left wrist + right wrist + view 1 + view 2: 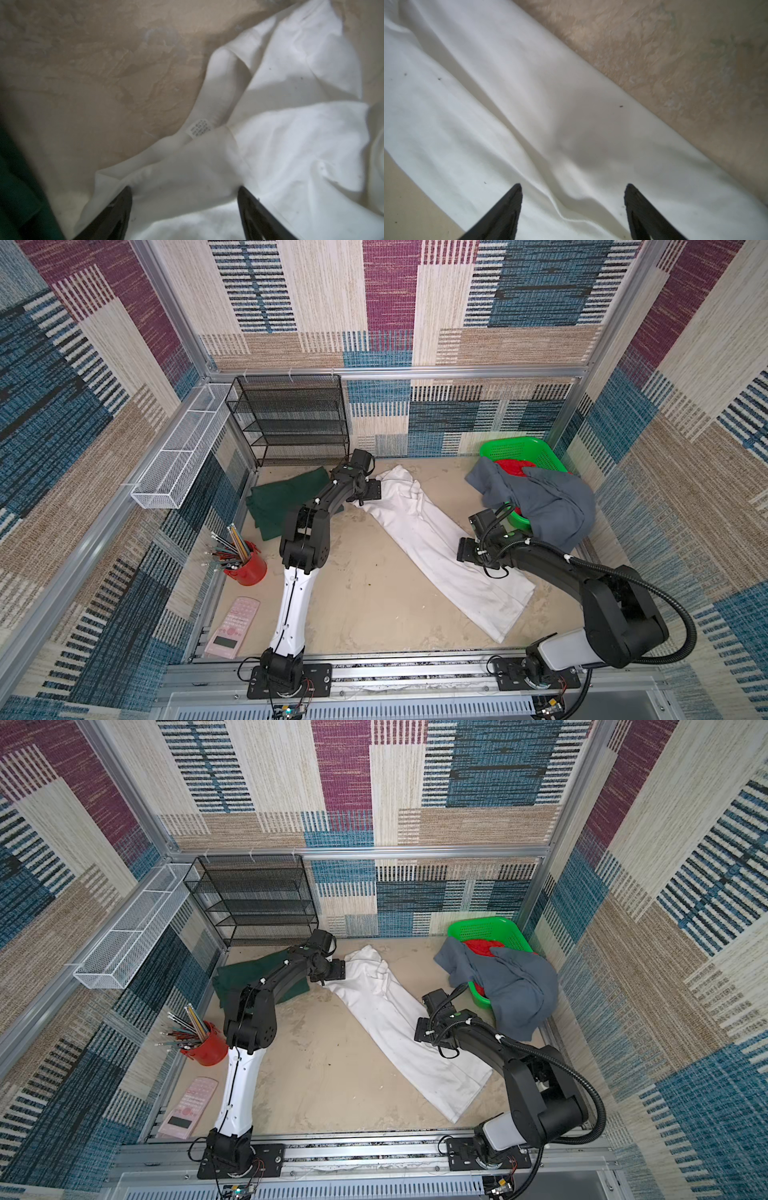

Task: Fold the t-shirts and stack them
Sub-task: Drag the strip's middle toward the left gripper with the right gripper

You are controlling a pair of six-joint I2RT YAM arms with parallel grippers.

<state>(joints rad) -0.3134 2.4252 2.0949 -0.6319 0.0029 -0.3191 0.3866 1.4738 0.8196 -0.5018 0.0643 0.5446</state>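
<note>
Backdrop: woven panels of blue, plum and beige walled in a mottled beige tabletop.
Far left: a long white wire-mesh trough hung on the left wall, and a black mesh shelf rack stood at the back wall just to its right.
Lower left: a red cup of pencils stood above a flat pink calculator.
Left of centre: the plain dark green t-shirt lay folded flat in both top views, partly under the left arm.
Left arm: the left gripper had its jaws spread wide at the upper end of the white shirt. Loose cloth lay between the tips, unpinched, near a small printed label.
Centre: the white t-shirt lay as a long folded strip, running from upper centre to lower right, with no print showing.
Right arm: the right gripper was low over the strip's right edge with its jaws spread. Whether it touched the cloth could not be told.
Upper right: the crumpled slate grey t-shirt was draped over the near rim of a bright green plastic lattice basket, which held a red cloth.
</note>
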